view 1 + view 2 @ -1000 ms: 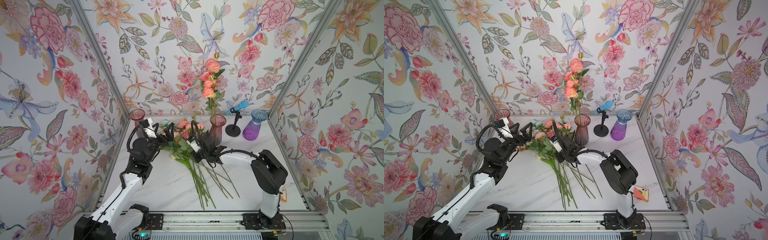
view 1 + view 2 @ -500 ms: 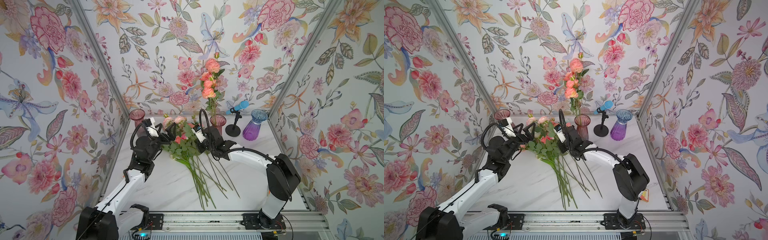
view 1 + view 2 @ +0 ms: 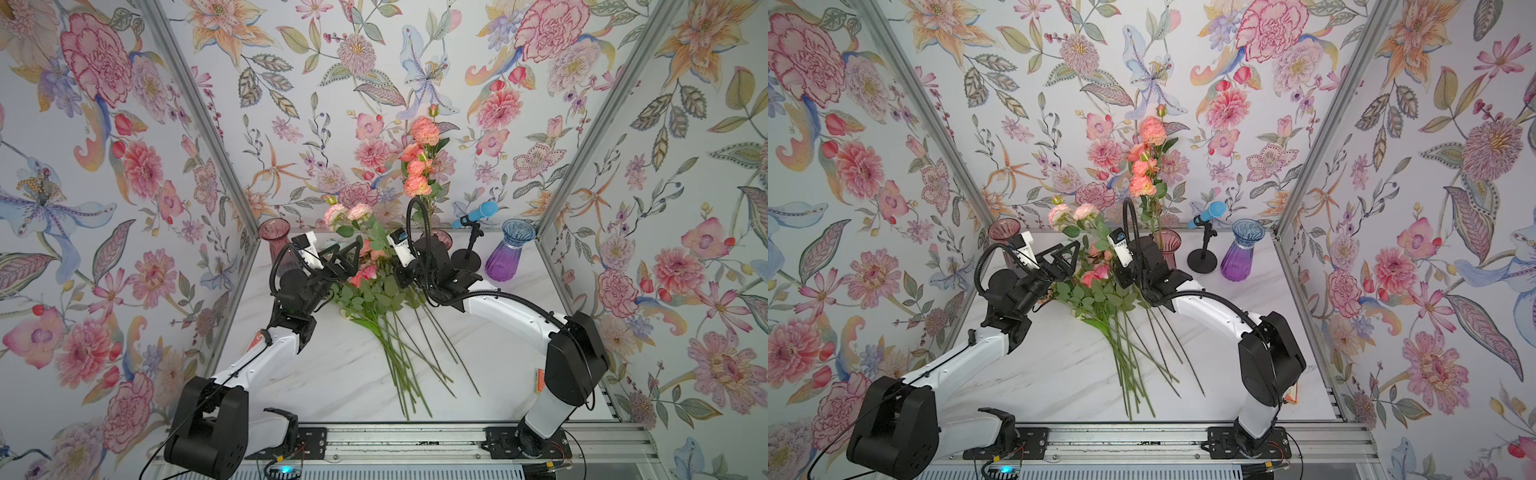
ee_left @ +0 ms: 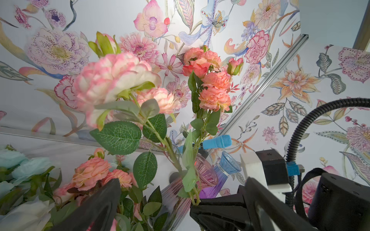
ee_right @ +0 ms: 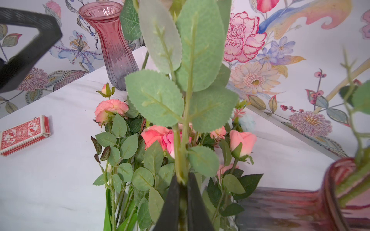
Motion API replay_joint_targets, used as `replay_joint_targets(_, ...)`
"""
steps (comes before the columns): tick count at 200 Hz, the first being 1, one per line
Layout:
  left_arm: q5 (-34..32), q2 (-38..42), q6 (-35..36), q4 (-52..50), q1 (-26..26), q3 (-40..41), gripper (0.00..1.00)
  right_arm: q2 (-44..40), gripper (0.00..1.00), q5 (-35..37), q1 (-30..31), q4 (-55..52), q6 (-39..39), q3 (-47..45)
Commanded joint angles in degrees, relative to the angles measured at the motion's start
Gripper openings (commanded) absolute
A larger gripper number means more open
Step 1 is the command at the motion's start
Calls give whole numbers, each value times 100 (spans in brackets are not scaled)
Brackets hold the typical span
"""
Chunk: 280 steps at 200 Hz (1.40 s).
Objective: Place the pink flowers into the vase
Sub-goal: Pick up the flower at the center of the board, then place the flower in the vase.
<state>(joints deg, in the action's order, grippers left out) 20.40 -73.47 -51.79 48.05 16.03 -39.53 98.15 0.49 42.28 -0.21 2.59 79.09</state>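
My right gripper is shut on the green stem of a spray of pink flowers, held upright above the table; its pale pink blooms stand just left of the vase. In both top views foliage hides the right fingertips. The ribbed pink vase at the back middle holds a tall coral spray. More pink flowers lie in a heap on the table, stems pointing to the front. My left gripper stands open beside the heap, nothing between its fingers.
A second pink vase stands at the back left and a blue and purple vase at the back right. A blue microphone on a black stand sits between the vases. A red card box lies on the table.
The right gripper has lifted the held stem up and back, so its pale pink blooms now stand above the heap. The left arm has shifted a little and stays open.
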Motion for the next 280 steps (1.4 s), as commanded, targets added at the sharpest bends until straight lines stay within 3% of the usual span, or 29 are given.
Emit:
replay_joint_targets(1,292,-189,-385,627,-7,-292,99,-325,4,-66,17,267,10,107)
replay_joint_targets(100,534,-1013,-821,1416,154,-784,90,-362,5,-523,201,327,39,348)
replay_joint_targets(177,583,-1287,-903,1562,231,-1028,73,34,5,-592,411,239,83,867)
replay_joint_targets(205,592,-1345,-938,1621,247,-1062,62,150,6,-622,443,238,84,967)
replay_joint_targets(280,672,-1447,-937,1671,249,-1098,10,352,7,-620,469,262,100,1134)
